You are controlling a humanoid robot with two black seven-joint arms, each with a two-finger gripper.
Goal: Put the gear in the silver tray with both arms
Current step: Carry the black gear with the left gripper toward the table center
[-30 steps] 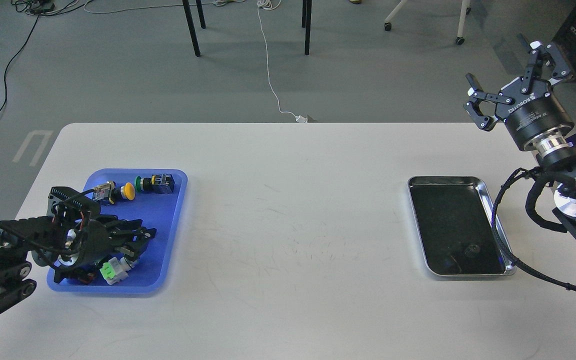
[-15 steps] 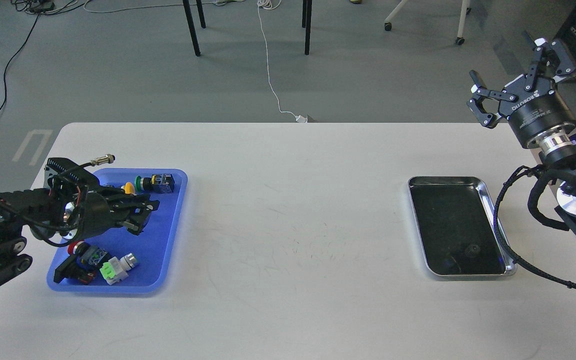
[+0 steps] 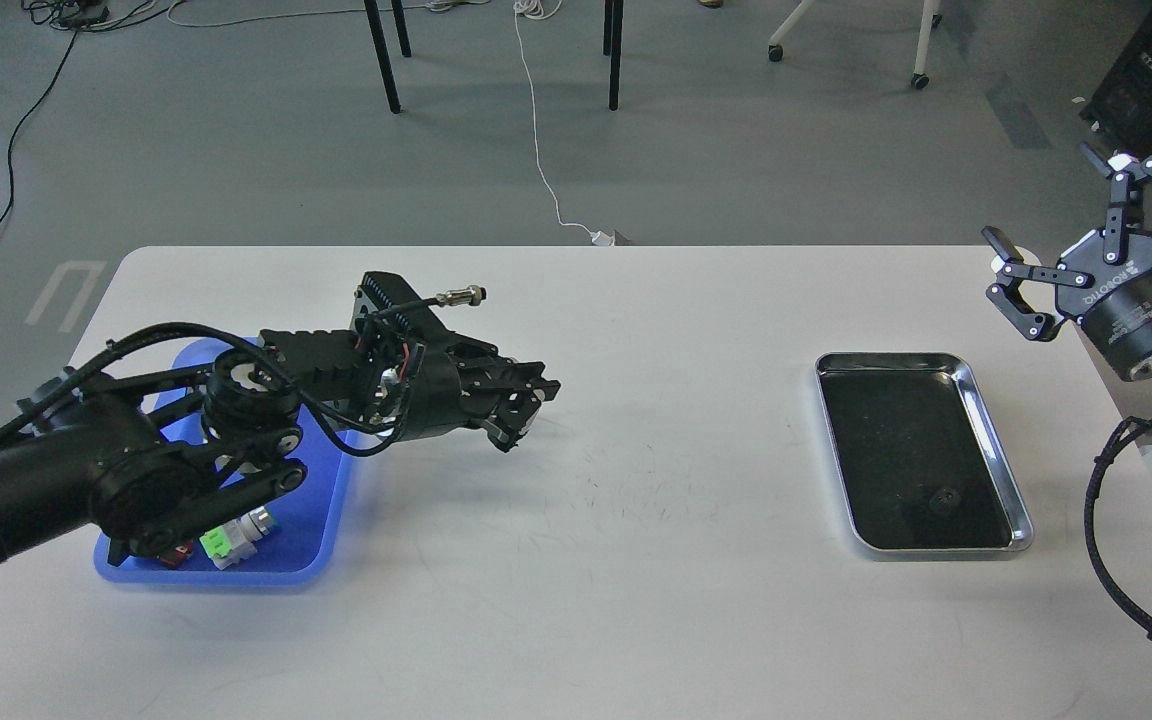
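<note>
A: Head view: where is the gear?

B: I cannot make it out. The left gripper (image 3: pixel 521 405) hangs over the table's left-middle, fingers drawn together; whether they hold anything, I cannot tell. The blue tray (image 3: pixel 331 505) sits near the left edge.

A: And the other side?

B: The right gripper (image 3: pixel 1071 245) is spread wide, empty, past the far right corner. The tray (image 3: pixel 996 440) lies near the right edge.

A: Handling?

B: Probably small, stiff, light; pinch its flanks. Bare tabletop lies between.

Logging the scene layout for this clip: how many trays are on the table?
2. The blue tray sits at the table's left, partly covered by the left arm; the silver tray lies at the right, uncovered.
</note>
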